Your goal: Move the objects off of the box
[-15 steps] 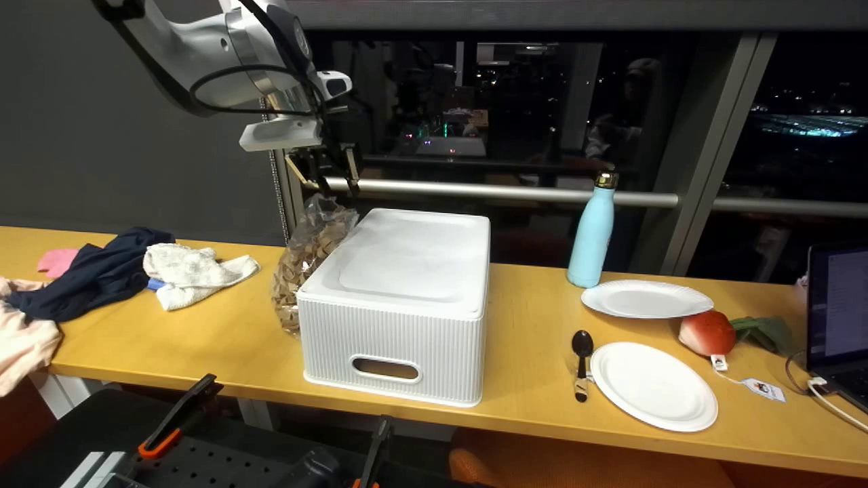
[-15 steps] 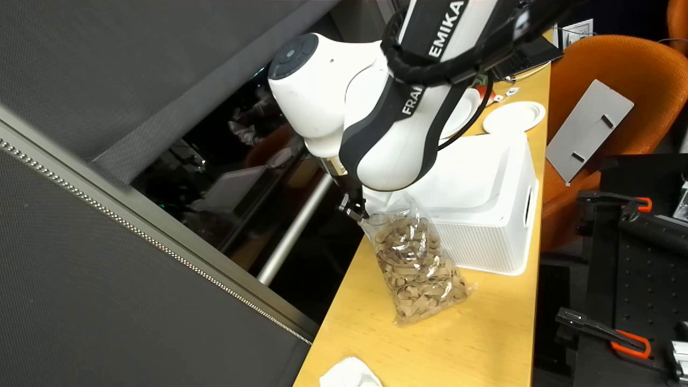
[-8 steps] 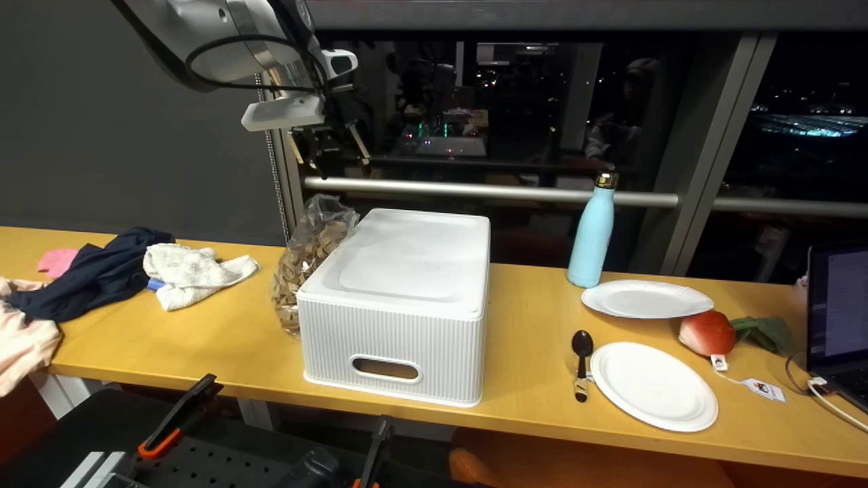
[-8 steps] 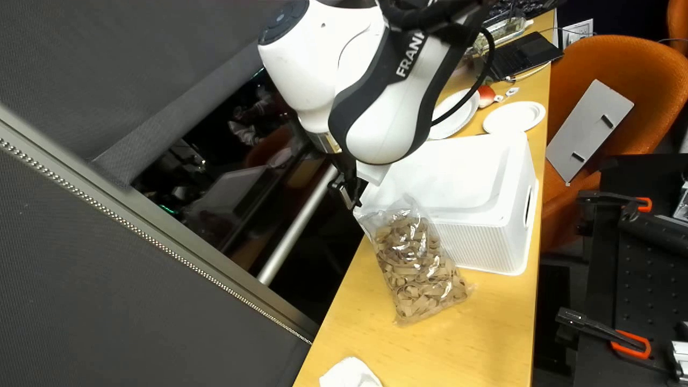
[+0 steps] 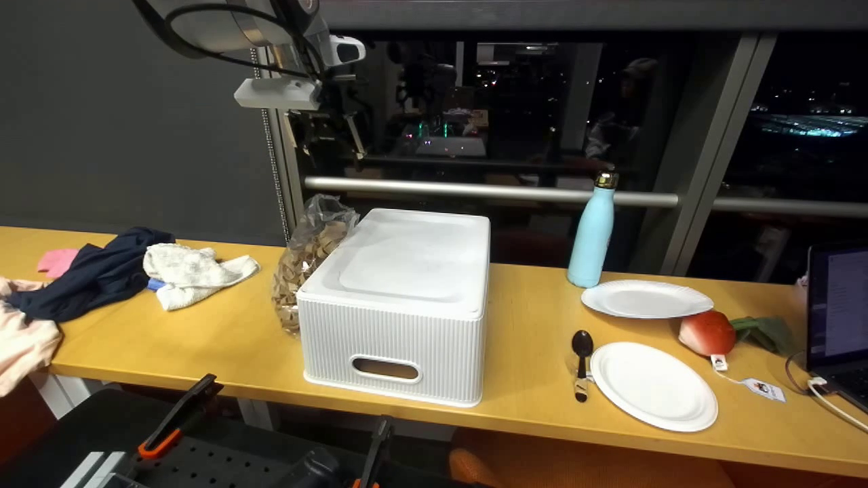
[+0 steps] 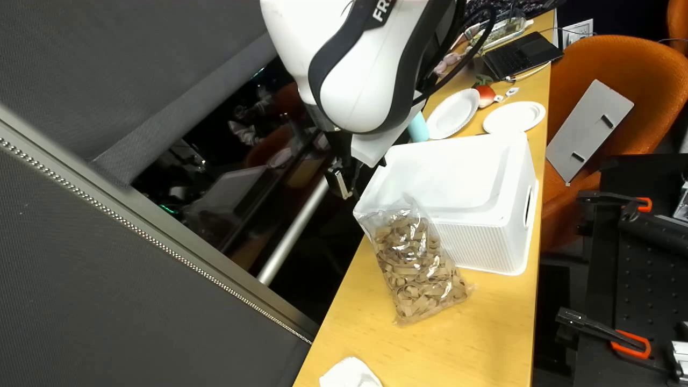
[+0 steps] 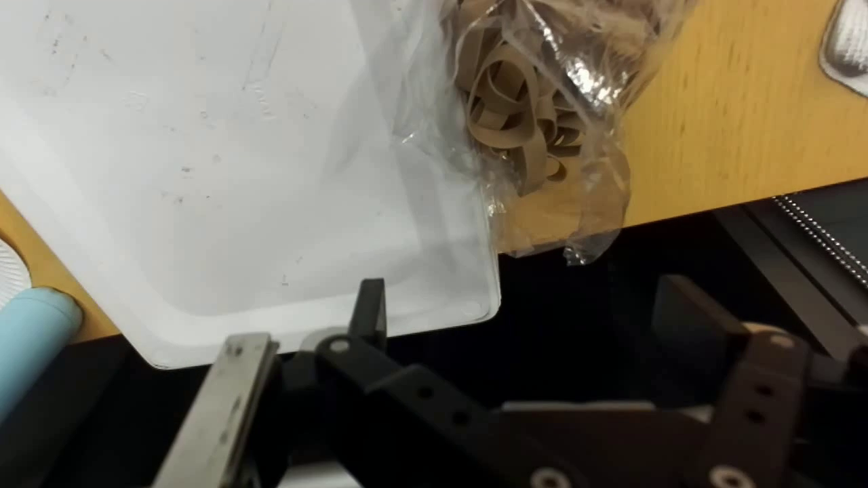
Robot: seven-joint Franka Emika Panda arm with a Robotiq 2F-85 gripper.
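The white ribbed box (image 5: 407, 261) stands on the wooden table with a bare top, and it also shows in an exterior view (image 6: 446, 166) and in the wrist view (image 7: 258, 203). A clear plastic bag of brown loops (image 5: 302, 268) leans against the box's side, its base on the table. The bag also shows in an exterior view (image 6: 419, 263) and in the wrist view (image 7: 536, 122). My gripper (image 5: 332, 152) is open and empty, above the bag's top and the box's window-side corner. In the wrist view the fingers (image 7: 525, 291) are wide apart with nothing between them.
A blue bottle (image 5: 592, 237), two white plates (image 5: 647, 298) (image 5: 654, 386), a black spoon (image 5: 582, 344), a red-and-white toy vegetable (image 5: 707, 332) and a laptop (image 5: 837, 318) are on one side of the box. A white cloth (image 5: 196, 271) and dark clothing (image 5: 102, 271) lie on the other. A window rail (image 5: 515, 192) runs behind.
My gripper has risen from close to the bag's top and is now well clear of it. The bag and the box stay in place over the last half second.
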